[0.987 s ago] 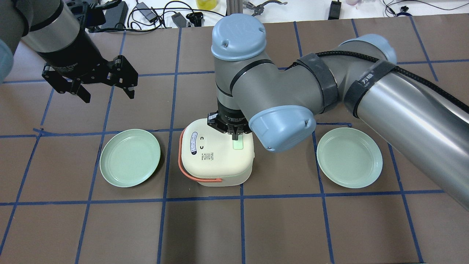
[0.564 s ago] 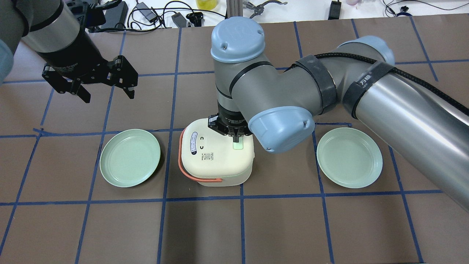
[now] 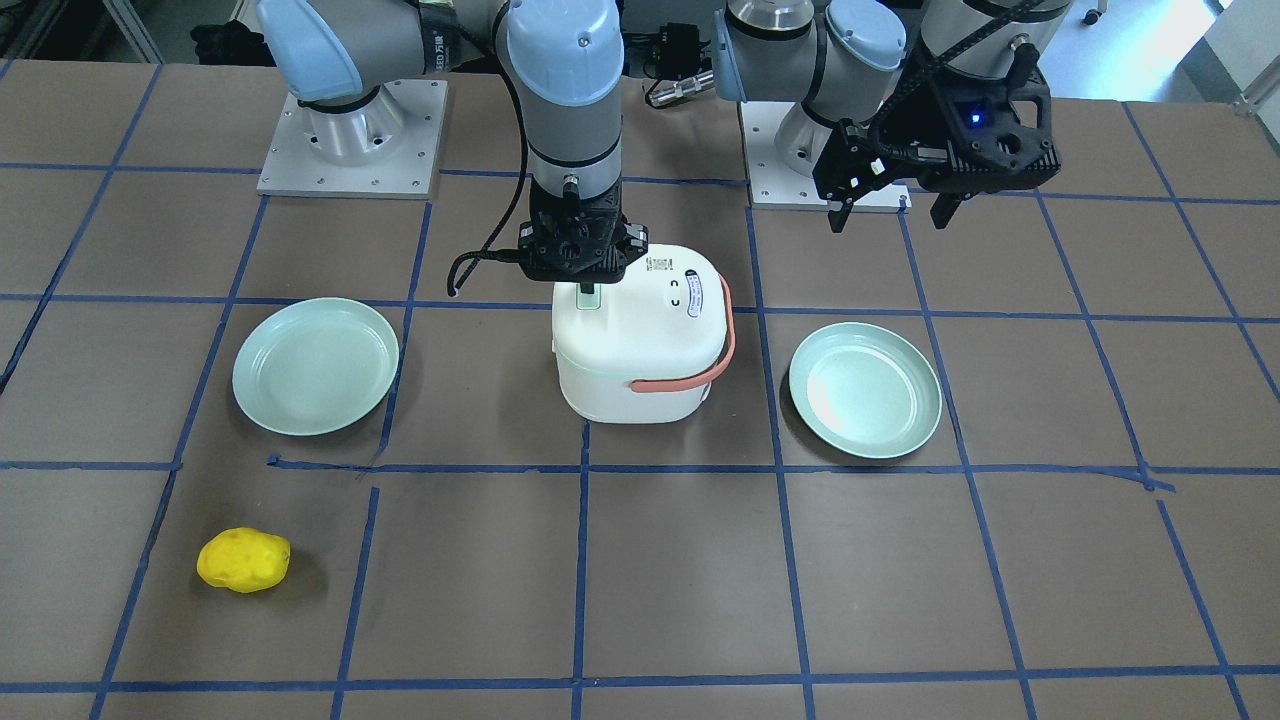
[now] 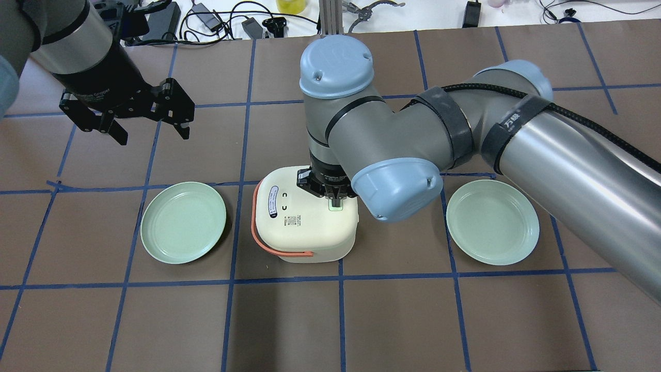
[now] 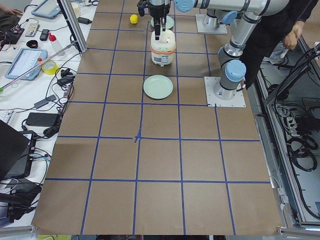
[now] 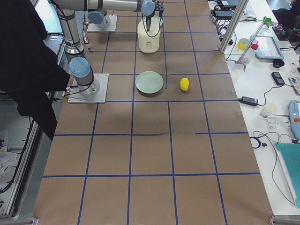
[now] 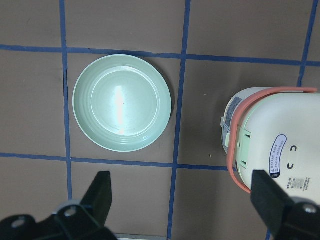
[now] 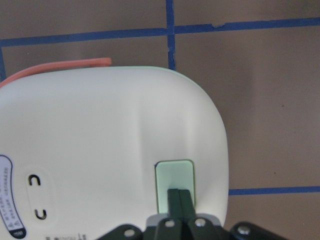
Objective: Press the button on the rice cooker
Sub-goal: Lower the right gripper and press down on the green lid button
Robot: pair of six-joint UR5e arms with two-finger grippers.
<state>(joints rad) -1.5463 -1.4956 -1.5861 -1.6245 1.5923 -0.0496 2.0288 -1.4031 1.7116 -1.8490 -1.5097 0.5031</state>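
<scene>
The brown, blue-taped table [image 4: 289, 320] carries everything, with the white rice cooker [image 4: 304, 230] standing upright at its middle, orange handle folded down around its robot-left side. The right arm [image 4: 568, 155] reaches in over the cooker and points straight down at its lid. Two pale green plates flank the cooker, one [image 4: 183, 222] on its robot-left side and one [image 4: 492, 222] on its robot-right side, each near it but apart. The left gripper [image 4: 154, 138] hangs above the table well off to the cooker's robot-left, beyond the plate there, jaws spread wide and holding nothing. The right gripper [image 4: 334, 197] has its fingers pressed together, their joined tips down on the lid's small green button [image 8: 172, 180]. A yellow lump [image 3: 243, 560] lies well apart from the cooker, out past the robot-right plate.
</scene>
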